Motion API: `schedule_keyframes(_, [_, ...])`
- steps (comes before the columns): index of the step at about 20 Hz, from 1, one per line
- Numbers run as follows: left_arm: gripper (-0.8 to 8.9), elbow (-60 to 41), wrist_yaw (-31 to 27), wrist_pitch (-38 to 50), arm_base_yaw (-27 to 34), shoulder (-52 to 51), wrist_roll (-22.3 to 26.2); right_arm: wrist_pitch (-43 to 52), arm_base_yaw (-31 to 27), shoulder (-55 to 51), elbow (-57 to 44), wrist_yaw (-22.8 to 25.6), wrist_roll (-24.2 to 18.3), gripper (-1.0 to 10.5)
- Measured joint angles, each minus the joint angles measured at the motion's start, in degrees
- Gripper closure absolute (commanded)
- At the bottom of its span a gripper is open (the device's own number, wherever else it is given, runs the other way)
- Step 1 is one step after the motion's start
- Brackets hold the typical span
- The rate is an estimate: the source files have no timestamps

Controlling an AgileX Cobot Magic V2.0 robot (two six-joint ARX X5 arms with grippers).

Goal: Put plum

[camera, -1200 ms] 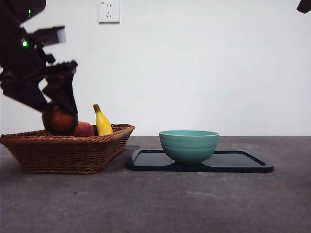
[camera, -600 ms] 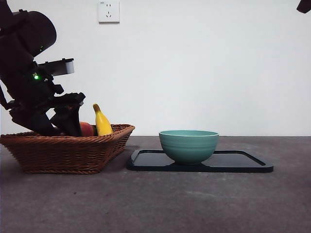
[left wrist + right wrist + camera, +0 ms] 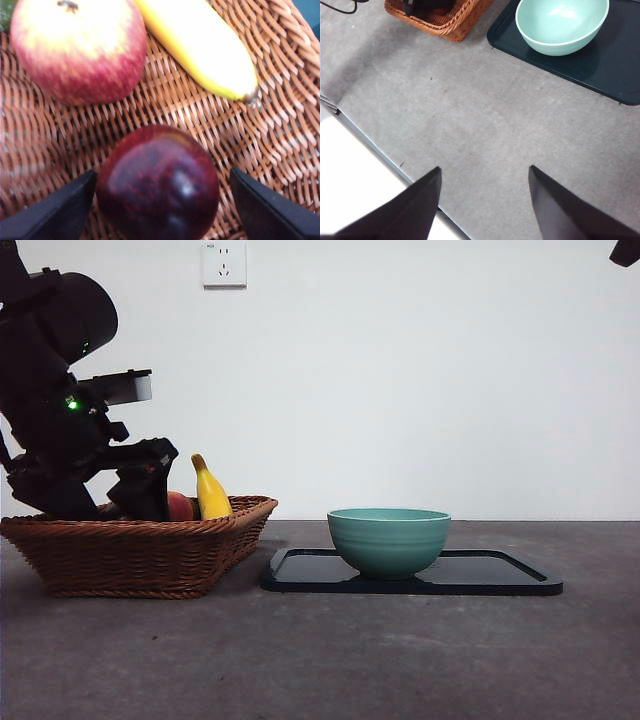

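Observation:
The plum (image 3: 157, 182), dark maroon and glossy, lies on the woven floor of the wicker basket (image 3: 280, 100). My left gripper (image 3: 162, 172) is down inside the basket (image 3: 140, 555) and stands open around the plum. One jaw is at the plum's side and the other is a small gap away. In the front view the left gripper (image 3: 140, 498) sits behind the basket rim, and the plum is hidden there. My right gripper (image 3: 485, 172) hangs open over bare grey table with nothing between its jaws.
A red-yellow apple (image 3: 77, 47) and a banana (image 3: 200, 45) share the basket just beyond the plum; both also show in front, the apple (image 3: 180, 507) and the banana (image 3: 210, 492). A teal bowl (image 3: 388, 540) stands on a black tray (image 3: 500, 575) right of the basket.
The left gripper came down from above the basket rim into the basket, carrying the dark fruit down with it. That fruit no longer shows in the front view. The right arm stayed still.

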Motion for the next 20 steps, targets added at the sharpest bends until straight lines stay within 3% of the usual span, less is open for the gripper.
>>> schedule_keyframes(5, [3.78, 2.32, 0.00, -2.49, 0.00, -2.38, -0.42, 0.00, 0.00, 0.02, 0.00, 0.00, 0.00, 6.7])
schedule_keyframes(11, [3.80, 3.48, 0.66, -6.58, -0.35, -14.01, -1.27, 0.09, 0.00, 0.02, 0.00, 0.00, 0.02, 6.7])
schedule_keyframes(13, [3.80, 3.48, 3.30, -9.09, -0.63, -18.86, -1.33, 0.79, 0.00, 0.02, 0.00, 0.00, 0.02, 6.7])
schedule_keyframes(20, [3.81, 3.48, 21.24, -22.12, -1.03, -33.68, -2.23, 3.15, 0.00, 0.02, 0.00, 0.00, 0.02, 6.7])
